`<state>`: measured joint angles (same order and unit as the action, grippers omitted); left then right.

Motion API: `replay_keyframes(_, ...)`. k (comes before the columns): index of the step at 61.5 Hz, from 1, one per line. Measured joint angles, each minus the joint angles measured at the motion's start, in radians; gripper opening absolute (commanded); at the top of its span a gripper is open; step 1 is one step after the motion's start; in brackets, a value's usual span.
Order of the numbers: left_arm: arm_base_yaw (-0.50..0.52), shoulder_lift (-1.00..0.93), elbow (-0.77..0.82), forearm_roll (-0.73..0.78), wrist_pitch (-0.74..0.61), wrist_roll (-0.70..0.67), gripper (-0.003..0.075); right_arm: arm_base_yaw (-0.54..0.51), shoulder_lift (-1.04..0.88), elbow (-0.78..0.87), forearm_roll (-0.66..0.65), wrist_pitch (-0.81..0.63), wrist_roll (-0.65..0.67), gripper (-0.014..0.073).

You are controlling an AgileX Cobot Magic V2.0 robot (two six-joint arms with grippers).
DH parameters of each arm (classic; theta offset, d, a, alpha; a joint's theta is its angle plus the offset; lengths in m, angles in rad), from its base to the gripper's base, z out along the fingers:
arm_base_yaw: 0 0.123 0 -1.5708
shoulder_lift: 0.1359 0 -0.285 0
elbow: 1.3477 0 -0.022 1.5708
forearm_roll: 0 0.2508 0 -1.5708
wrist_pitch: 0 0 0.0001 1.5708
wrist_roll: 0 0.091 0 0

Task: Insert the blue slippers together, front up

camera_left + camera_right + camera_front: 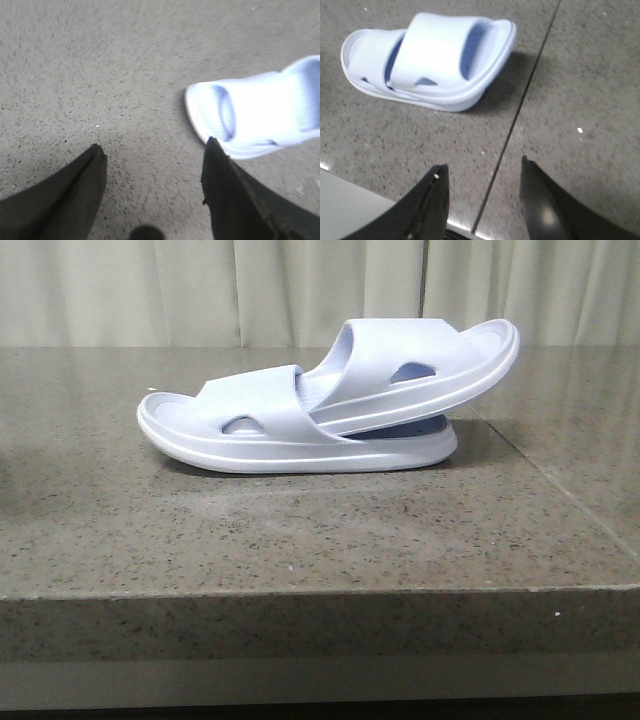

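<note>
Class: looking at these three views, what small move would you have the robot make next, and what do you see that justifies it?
Probably none beyond keeping both arms back: the upper slipper is already tucked under the strap of the lower slipper on the table. The left hand and right hand are open and hold nothing.

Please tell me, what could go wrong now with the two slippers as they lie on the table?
1. The upper slipper is pushed under the strap of the lower slipper and rests tilted, its far end raised; it may slide back out.
2. The left tool is open with one finger close to the pair; a careless move could knock it.
3. The right tool hangs open near the table edge.
</note>
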<state>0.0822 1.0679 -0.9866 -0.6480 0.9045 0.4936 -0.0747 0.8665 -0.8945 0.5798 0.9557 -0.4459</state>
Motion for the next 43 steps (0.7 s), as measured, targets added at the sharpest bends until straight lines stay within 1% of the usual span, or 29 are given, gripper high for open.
replay_keyframes(3,0.000,-0.063,0.000,0.035,0.015,-0.028,0.0420,0.002,-0.047,0.000,-0.062,0.034,0.053,0.0364)
replay_keyframes(7,0.000,-0.147,0.000,0.120,0.036,-0.092,0.0420,0.002,-0.104,0.000,-0.149,0.081,0.125,0.0364)
replay_keyframes(16,-0.005,-0.285,0.003,0.360,0.095,-0.269,0.0420,0.002,-0.207,0.000,-0.281,0.158,0.233,0.0364)
replay_keyframes(20,-0.037,-0.340,0.022,0.480,0.107,-0.342,0.0420,0.004,-0.246,0.000,-0.338,0.202,0.277,0.0364)
replay_keyframes(26,-0.118,-0.386,0.059,0.587,0.123,-0.413,0.0420,0.012,-0.279,0.000,-0.377,0.242,0.300,0.0364)
replay_keyframes(34,-0.240,-0.439,0.121,0.746,0.157,-0.516,0.0420,0.060,-0.320,0.000,-0.402,0.264,0.313,0.0364)
replay_keyframes(38,-0.266,-0.466,0.153,0.798,0.166,-0.564,0.0420,0.071,-0.344,0.000,-0.410,0.264,0.313,0.0364)
replay_keyframes(43,-0.277,-0.501,0.195,0.826,0.155,-0.621,0.0420,0.074,-0.376,0.002,-0.411,0.265,0.313,0.0364)
